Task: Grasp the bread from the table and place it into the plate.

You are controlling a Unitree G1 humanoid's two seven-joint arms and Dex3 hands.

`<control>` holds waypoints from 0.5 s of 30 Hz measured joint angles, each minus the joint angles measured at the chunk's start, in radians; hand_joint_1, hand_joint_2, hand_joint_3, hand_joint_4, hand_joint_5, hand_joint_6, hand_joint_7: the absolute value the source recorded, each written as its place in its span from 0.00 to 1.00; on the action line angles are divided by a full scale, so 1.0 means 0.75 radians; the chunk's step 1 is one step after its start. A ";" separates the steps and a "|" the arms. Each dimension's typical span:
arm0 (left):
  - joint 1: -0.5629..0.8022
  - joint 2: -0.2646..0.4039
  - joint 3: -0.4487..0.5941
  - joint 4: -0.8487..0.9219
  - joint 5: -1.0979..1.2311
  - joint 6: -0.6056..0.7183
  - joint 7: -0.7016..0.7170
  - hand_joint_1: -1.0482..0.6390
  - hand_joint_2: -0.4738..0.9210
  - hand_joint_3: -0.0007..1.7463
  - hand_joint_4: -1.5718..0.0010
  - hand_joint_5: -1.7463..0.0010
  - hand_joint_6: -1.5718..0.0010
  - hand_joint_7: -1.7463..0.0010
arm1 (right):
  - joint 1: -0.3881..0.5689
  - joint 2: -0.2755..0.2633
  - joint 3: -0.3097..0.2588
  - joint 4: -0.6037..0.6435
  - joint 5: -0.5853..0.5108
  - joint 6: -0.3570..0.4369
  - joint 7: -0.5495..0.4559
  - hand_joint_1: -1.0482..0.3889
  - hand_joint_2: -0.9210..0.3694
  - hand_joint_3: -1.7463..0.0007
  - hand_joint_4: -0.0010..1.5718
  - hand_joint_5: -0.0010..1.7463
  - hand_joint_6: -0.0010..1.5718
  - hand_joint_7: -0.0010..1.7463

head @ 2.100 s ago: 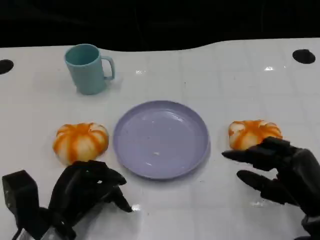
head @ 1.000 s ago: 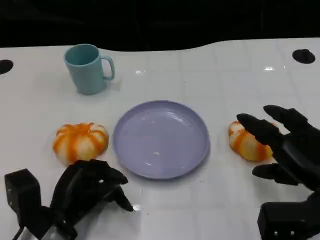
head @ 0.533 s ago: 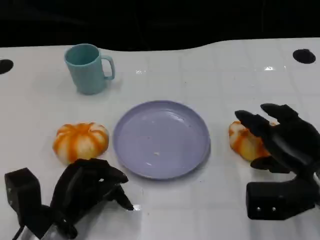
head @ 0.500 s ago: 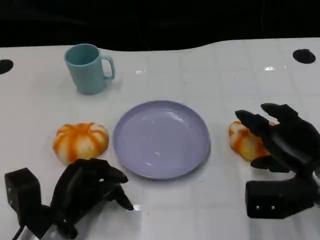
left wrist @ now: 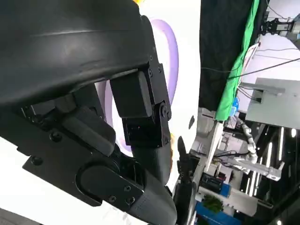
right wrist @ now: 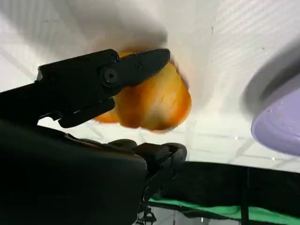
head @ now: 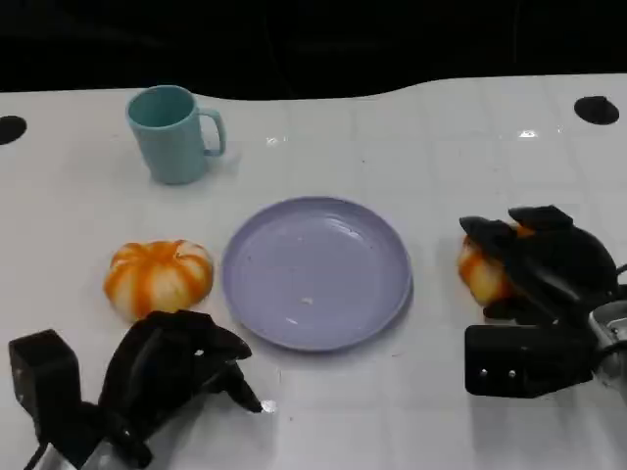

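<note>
Right hand open over the bread to the right of the plate.

The orange-and-white bread sits on the white bench, just beside the purple plate's right rim, with the right hand's fingers spread open over its top and far side; the right wrist view shows fingers on both sides of it. The left hand rests near the front edge with fingers curled in, holding nothing. A second orange bun lies left of the plate, and a teal mug stands farther back.
</note>
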 measured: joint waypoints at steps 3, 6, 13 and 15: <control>0.003 0.000 0.000 -0.002 -0.001 0.000 0.000 0.00 0.87 0.00 0.00 0.67 0.00 0.90 | -0.038 0.018 0.019 0.082 0.007 -0.014 -0.025 0.49 0.03 1.00 0.38 0.10 0.37 0.03; 0.007 -0.001 -0.001 -0.004 -0.001 0.000 0.000 0.00 0.87 0.00 0.00 0.67 0.00 0.90 | -0.064 0.028 0.026 0.141 0.034 -0.048 -0.070 0.54 0.03 1.00 0.54 0.12 0.49 0.05; 0.011 -0.002 -0.001 -0.021 -0.001 0.003 0.000 0.00 0.87 0.00 0.00 0.67 0.00 0.90 | -0.070 0.031 0.029 0.193 0.081 -0.152 -0.207 0.63 0.02 1.00 0.59 0.74 0.78 0.04; 0.011 -0.002 -0.001 -0.024 -0.001 0.005 0.000 0.00 0.87 0.00 0.00 0.67 0.00 0.90 | -0.070 0.031 0.031 0.204 0.082 -0.180 -0.240 0.66 0.02 1.00 0.60 0.80 0.83 0.05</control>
